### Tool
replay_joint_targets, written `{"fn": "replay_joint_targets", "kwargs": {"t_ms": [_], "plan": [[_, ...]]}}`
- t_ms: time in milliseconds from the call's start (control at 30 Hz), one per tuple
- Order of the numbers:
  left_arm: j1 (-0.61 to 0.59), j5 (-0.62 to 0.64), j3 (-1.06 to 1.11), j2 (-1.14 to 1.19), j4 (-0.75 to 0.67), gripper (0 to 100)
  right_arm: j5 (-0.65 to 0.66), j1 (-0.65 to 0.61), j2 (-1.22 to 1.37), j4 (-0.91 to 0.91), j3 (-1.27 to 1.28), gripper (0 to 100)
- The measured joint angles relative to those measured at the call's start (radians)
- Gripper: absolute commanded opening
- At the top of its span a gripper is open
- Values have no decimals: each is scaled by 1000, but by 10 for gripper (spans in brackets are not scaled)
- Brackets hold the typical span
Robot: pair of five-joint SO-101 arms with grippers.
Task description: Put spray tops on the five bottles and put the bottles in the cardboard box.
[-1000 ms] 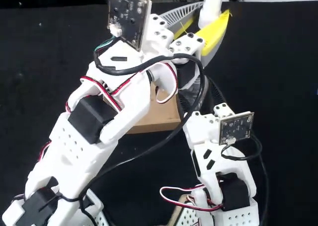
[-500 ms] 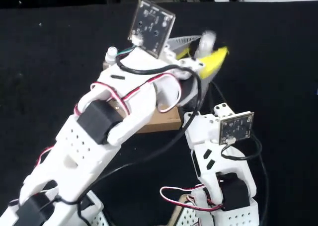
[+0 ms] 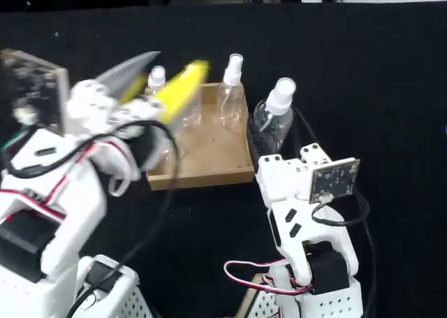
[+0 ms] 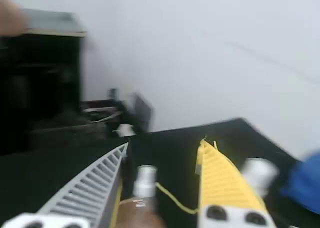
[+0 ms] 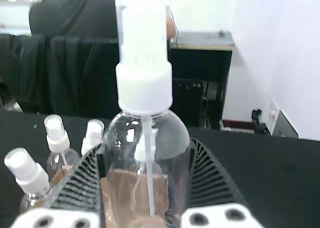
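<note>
Clear plastic bottle with a white spray top (image 3: 274, 119) stands upright at centre frame, clenched in the right pincer (image 5: 145, 155). It is just beside the right wall of the shallow brown cardboard box (image 3: 209, 150), which lies to its left. The left pincer (image 4: 162, 150), blurred, seems spread open over the box's left end.

A clear bottle (image 3: 269, 126) with a white spray top (image 3: 283, 93) is upright just beside the shallow cardboard box (image 3: 209, 168); other capped bottles (image 3: 231, 101) stand inside
</note>
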Motion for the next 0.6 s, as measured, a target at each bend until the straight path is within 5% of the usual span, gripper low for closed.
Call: {"fn": "replay_joint_targets", "kwargs": {"t_ms": [300, 600], "plan": [[-598, 0, 470, -138, -72, 191, -38, -2, 230, -261, 2, 11], [-809, 0, 1036, -155, -549, 191, -68, -86, 678, -592, 5, 11]]}}
